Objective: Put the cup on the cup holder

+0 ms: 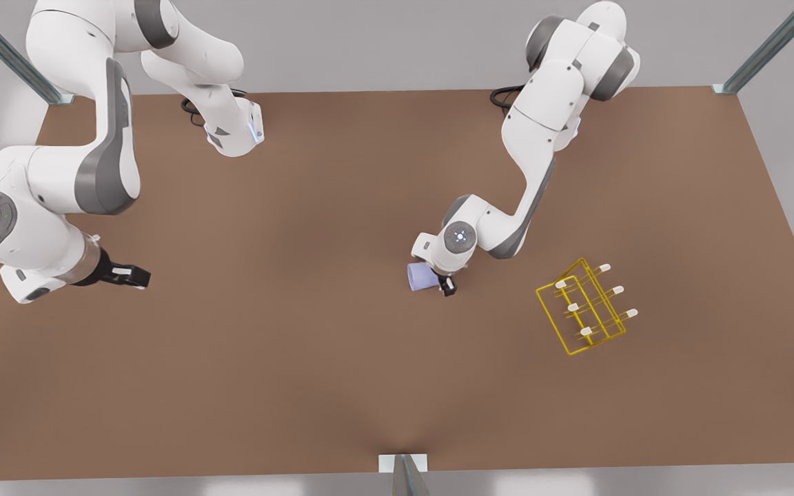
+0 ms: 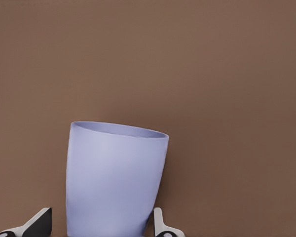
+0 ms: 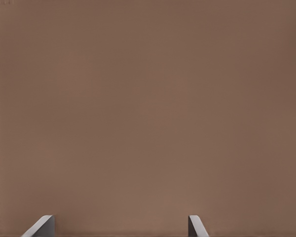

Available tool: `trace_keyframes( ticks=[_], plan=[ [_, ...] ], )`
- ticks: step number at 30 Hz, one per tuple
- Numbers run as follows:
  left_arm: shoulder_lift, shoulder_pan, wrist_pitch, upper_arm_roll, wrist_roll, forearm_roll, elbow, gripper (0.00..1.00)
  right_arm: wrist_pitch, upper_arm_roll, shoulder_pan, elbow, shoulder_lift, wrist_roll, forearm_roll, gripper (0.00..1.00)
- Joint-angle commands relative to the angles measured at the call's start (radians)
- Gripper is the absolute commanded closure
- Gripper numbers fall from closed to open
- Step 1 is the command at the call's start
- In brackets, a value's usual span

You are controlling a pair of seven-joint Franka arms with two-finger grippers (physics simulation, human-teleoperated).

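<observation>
1. front view: the left gripper [image 1: 436,284] sits near the middle of the brown table [image 1: 300,358], low over the surface, with the cup [image 1: 423,277] right against it on the side toward the front view's left. the cup looks tipped over, lying roughly sideways. the cup holder [image 1: 583,310] stands well apart from it, toward the front view's right, its yellow wire frame carrying six white-capped prongs, all bare. the right gripper [image 1: 140,276] is far off at the front view's left edge, over bare table, and that arm waits.

2. left wrist view: the cup [image 2: 116,180] stands between the left gripper's [image 2: 101,224] fingertips [image 2: 160,224]. one tip is just beside the cup's wall, perhaps touching; the other shows a sliver of table between itself and the cup. so the fingers are apart around the cup rather than clamped on it.

3. right wrist view: the right gripper [image 3: 121,227] has its two fingertips [image 3: 42,226] spread wide with nothing between them, above plain table [image 3: 148,98].

4. step in hand, as i judge it: the grasp, with the squeeze not yet made. the next move calls for closing on the cup's wall, lifting it, carrying it toward the front view's right, and turning its open mouth to slip over one capped prong.
</observation>
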Motion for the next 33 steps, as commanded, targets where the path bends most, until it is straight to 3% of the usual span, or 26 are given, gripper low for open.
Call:
trace_keyframes(
  ticks=[1,13,15,22,23,28,30,33],
  plan=[
    [0.006,0.000,0.034,-0.001,0.073,0.001,0.000,0.00,0.001,0.000,-0.001,0.000,0.000,0.103,0.027,0.00],
    [0.035,-0.007,0.069,-0.001,0.076,0.003,0.000,0.00,0.001,-0.003,-0.006,0.020,0.001,0.101,0.037,0.00],
    [0.035,-0.007,0.069,-0.001,0.074,0.001,0.000,0.18,0.030,-0.001,-0.009,0.039,0.004,0.097,0.033,0.00],
    [0.020,-0.007,0.044,-0.001,0.076,0.004,0.005,0.25,0.059,-0.001,-0.014,0.042,0.006,0.095,0.042,0.00],
    [0.003,-0.007,-0.067,0.003,0.077,0.014,0.049,0.25,0.062,-0.001,-0.018,0.042,0.004,0.094,0.042,0.00],
    [0.000,0.002,-0.578,0.021,0.142,0.569,0.250,0.25,0.064,-0.001,-0.015,0.042,0.006,0.098,0.045,0.00],
    [0.000,-0.006,-0.864,0.021,0.340,0.914,0.358,0.25,0.064,-0.001,-0.012,0.040,0.006,0.100,0.047,0.00],
    [0.011,-0.080,-1.158,0.018,0.441,1.365,0.373,0.25,0.064,-0.001,-0.014,0.040,0.006,0.100,0.047,0.00]
  ],
)
